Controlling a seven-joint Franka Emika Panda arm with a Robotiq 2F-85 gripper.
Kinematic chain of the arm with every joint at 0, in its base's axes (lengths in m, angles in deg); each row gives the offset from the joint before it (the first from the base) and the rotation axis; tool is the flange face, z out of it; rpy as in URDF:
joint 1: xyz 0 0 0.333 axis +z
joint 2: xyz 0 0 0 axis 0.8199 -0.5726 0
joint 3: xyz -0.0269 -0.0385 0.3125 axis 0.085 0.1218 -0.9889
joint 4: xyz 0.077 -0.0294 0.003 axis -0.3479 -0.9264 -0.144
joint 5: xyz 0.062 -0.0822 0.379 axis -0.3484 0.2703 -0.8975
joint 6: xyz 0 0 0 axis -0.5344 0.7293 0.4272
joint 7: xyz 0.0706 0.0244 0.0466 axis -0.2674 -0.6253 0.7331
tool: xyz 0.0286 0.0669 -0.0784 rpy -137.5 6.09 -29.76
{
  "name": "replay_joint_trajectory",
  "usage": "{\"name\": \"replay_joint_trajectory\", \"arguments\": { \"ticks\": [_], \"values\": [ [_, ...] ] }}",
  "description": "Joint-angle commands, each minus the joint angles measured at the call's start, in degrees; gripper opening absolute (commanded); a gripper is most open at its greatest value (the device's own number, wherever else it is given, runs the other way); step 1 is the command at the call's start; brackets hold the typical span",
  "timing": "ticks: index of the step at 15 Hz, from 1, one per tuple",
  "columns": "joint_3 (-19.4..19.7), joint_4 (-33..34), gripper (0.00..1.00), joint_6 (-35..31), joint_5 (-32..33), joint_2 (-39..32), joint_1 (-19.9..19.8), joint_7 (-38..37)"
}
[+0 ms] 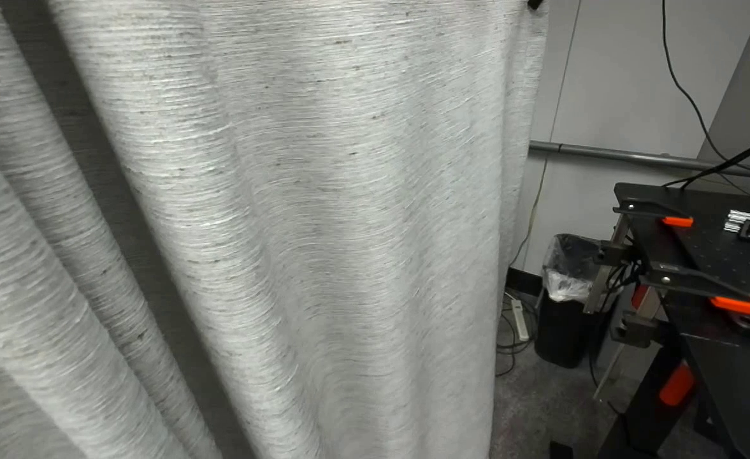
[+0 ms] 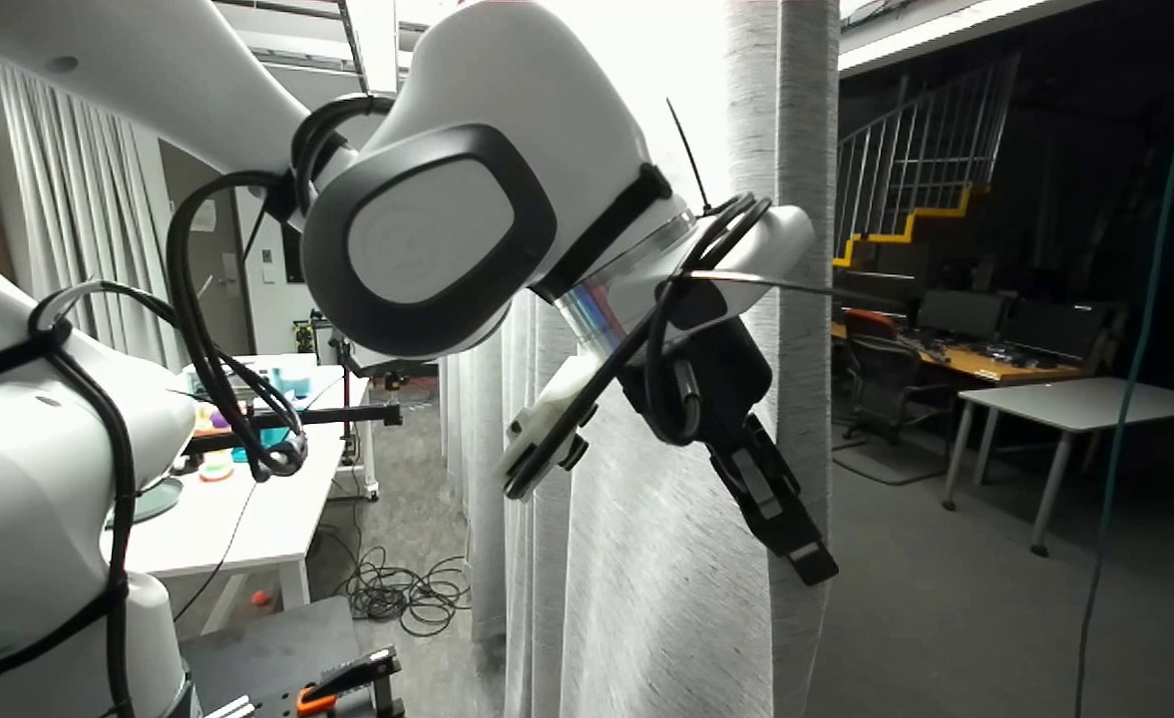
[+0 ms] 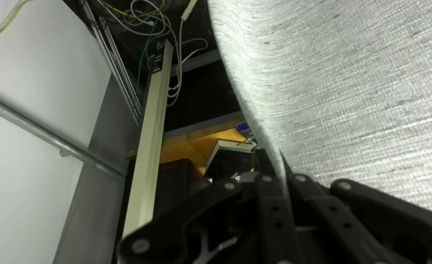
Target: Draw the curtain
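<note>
Clearly, the black Robotiq gripper [image 3: 276, 162] pinches the side edge of the light grey-white woven curtain [image 3: 351, 91], a thin strip of the fabric lying between its two fingers while the wide body of the cloth spreads out to their right in the wrist view. Slanting downward in an exterior view, its fingertips [image 2: 814, 564] overlap the curtain's outer border, most of the drape hanging to the left of them there. Deep vertical folds fill much of an exterior view, where the curtain hangs left of a lined black trash bin [image 1: 562, 328].
</note>
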Motion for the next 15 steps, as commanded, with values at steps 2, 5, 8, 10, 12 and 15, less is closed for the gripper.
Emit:
{"name": "replay_joint_trajectory", "arguments": {
  "ticks": [2,5,8,10,12,15],
  "values": [
    [6.0,-0.3,0.01,6.5,3.5,0.3,-1.8,-2.8],
    [8.8,0.0,0.01,6.6,5.0,1.1,-3.3,-2.6],
    [10.2,-3.4,0.01,6.3,6.7,5.2,-6.2,-2.3],
    [12.8,-1.9,0.01,6.8,7.9,5.6,-5.6,-2.3],
    [15.5,-1.2,0.01,7.1,9.0,6.1,-4.7,-2.0],
    [19.0,-1.1,0.01,5.4,10.4,5.8,-0.1,-0.9]
  ]
}}
